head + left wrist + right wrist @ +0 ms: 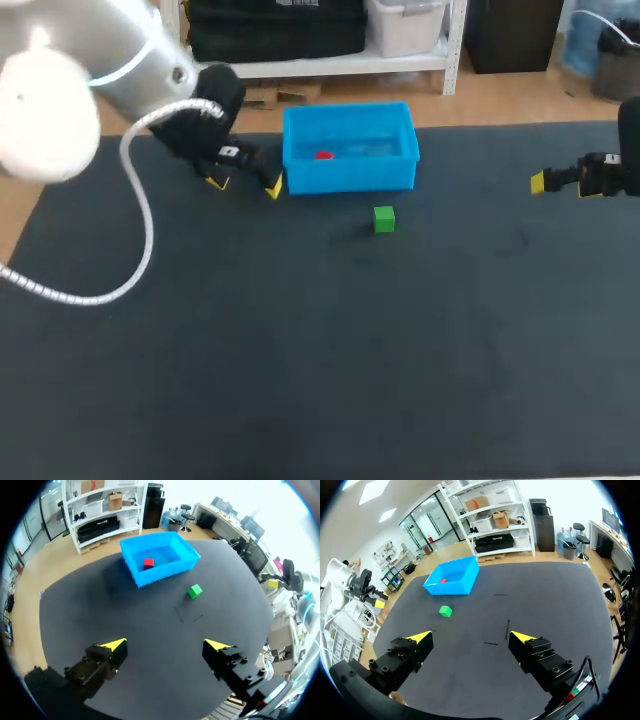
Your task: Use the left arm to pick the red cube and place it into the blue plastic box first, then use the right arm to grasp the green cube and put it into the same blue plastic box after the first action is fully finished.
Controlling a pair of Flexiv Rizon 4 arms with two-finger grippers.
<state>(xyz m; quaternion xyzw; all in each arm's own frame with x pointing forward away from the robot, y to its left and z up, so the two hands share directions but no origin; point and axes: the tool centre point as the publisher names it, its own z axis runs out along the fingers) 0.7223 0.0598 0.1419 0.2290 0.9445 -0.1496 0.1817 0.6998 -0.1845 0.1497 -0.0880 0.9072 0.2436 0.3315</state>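
Red cube (323, 155) inside blue plastic box (350, 178), green cube (384, 219) near its front wall, left gripper (166, 645) released and empty beside the box, right gripper (472, 637) released, well apart.

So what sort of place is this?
Probably a robotics test lab: a left gripper and right gripper at a black table, with a red cube in a blue plastic box and a green cube nearby.

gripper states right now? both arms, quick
Left gripper: open, holding nothing; the red cube lies in the blue plastic box.
Right gripper: open, holding nothing; the green cube lies well ahead of it.
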